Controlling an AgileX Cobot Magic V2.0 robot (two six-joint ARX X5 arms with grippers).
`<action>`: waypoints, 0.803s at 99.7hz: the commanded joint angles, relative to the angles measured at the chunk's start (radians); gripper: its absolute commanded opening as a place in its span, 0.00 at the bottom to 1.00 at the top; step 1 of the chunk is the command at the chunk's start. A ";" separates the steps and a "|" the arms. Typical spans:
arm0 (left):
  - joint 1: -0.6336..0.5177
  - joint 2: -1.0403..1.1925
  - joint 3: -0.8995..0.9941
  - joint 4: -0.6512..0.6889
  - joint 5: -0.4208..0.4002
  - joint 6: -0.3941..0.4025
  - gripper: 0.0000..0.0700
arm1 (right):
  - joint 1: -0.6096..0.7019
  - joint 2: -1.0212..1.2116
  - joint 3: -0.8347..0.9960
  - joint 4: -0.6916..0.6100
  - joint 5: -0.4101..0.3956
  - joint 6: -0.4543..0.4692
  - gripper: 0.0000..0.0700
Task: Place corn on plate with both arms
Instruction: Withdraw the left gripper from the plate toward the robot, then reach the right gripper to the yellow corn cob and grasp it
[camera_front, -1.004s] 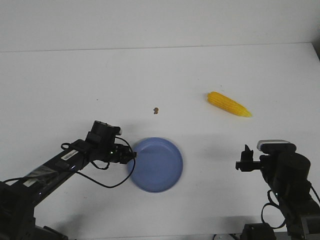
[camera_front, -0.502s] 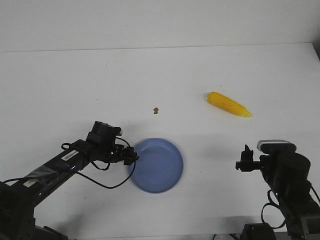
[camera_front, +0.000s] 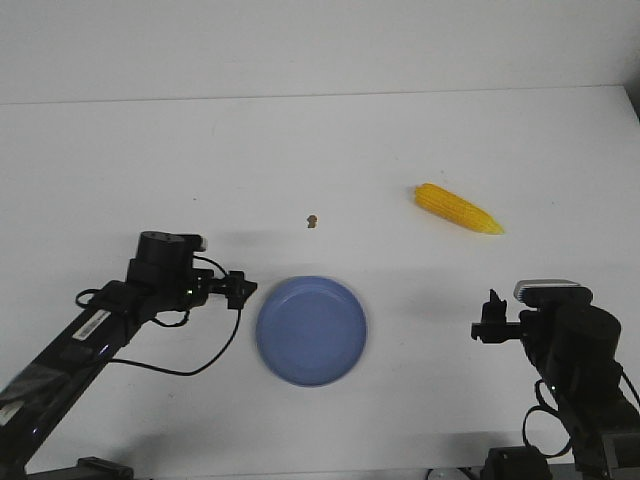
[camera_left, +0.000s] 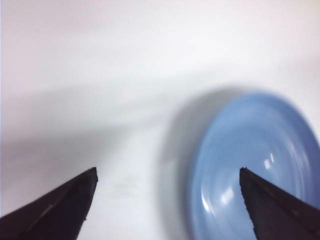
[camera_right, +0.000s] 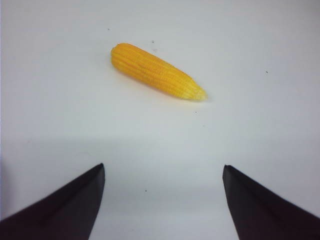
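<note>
Left black jointed arm: reaches in from the near left corner, links slanting up and rightward across the white counter (camera_front: 150, 150), grey camera module on top, black cable looping below it. Left end effector (camera_front: 238, 288): points right toward the rim of the round, shallow periwinkle-blue plate (camera_front: 311, 330), just beside it and not touching; in the left wrist view its two pointed fingers stand wide apart with nothing between them, one finger tip (camera_left: 280, 210) overlapping the plate's (camera_left: 250, 150) near side in the frame. Right black arm: bulky base at the near right corner, grey camera module on top. Right end effector (camera_front: 492, 322): points leftward, well above the counter; in the right wrist view its fingers are spread wide and empty. Bright yellow, bumpy, tapered corn cob (camera_front: 457, 208): lies flat on the counter, far right of centre, pointed tip toward the right edge, well apart from the plate and from both end effectors; seen whole in the right wrist view (camera_right: 157, 71). Tiny brown speck (camera_front: 313, 220): on the counter beyond the plate. Counter: plain white, matte. Room: pale blank wall (camera_front: 320, 45) behind the far edge.
</note>
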 joint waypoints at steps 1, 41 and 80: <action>0.035 -0.041 0.006 -0.012 -0.023 0.084 0.84 | 0.000 0.005 0.018 0.010 -0.001 0.006 0.71; 0.162 -0.353 0.006 -0.073 -0.351 0.363 0.86 | 0.000 0.019 0.018 0.064 -0.003 -0.058 0.71; 0.161 -0.336 0.006 -0.063 -0.351 0.382 0.91 | 0.001 0.359 0.090 0.143 -0.072 -0.318 0.71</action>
